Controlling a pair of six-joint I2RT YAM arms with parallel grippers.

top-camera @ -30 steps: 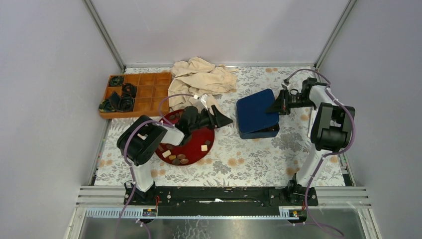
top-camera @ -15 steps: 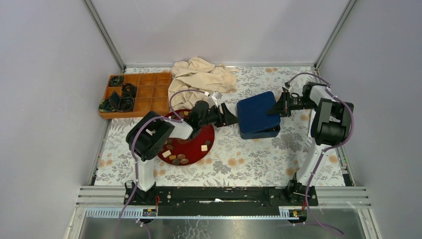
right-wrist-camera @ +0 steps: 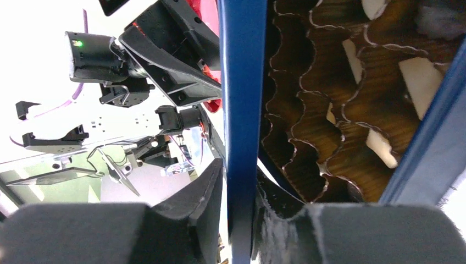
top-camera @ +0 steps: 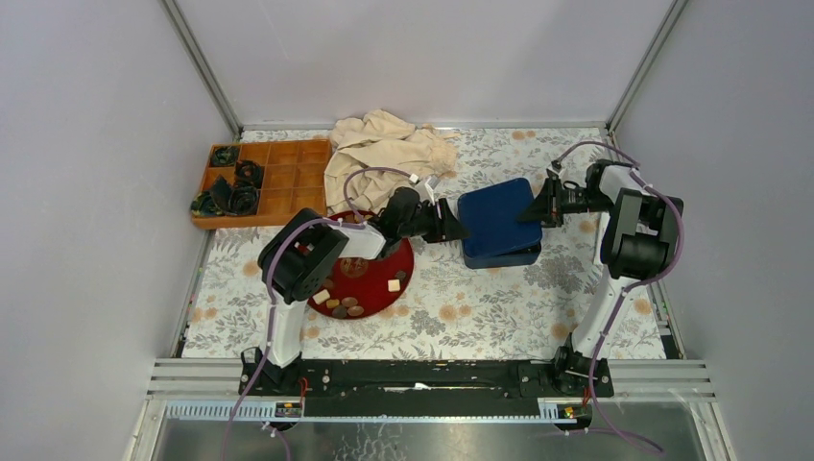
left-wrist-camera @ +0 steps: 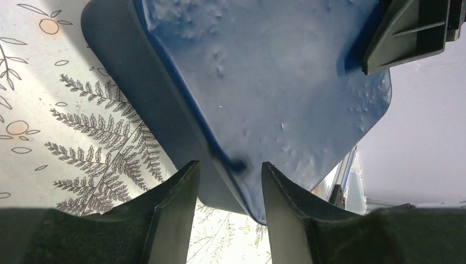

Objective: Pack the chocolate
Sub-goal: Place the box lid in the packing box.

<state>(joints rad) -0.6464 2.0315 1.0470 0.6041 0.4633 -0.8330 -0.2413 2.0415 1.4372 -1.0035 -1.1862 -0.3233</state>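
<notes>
Looking at the dimpled blue lid (left-wrist-camera: 275, 82): the right tool (right-wrist-camera: 240, 170) is pinching its thin edge, while the left tool (left-wrist-camera: 228, 165) straddles a rounded corner, jaws parted, gripping nothing. Underneath, a wavy brown paper tray (right-wrist-camera: 308, 137) holds a few cream bits of chocolate (right-wrist-camera: 420, 77). Most of it sits on the round red plate (top-camera: 370, 288) under the left arm. Crumpled beige cloth (top-camera: 384, 144) lies just behind both on the floral desk (top-camera: 480, 307).

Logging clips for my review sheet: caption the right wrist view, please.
Right tool pinches the edge of the blue lid, beside brown paper cups holding pale chocolates.
</notes>
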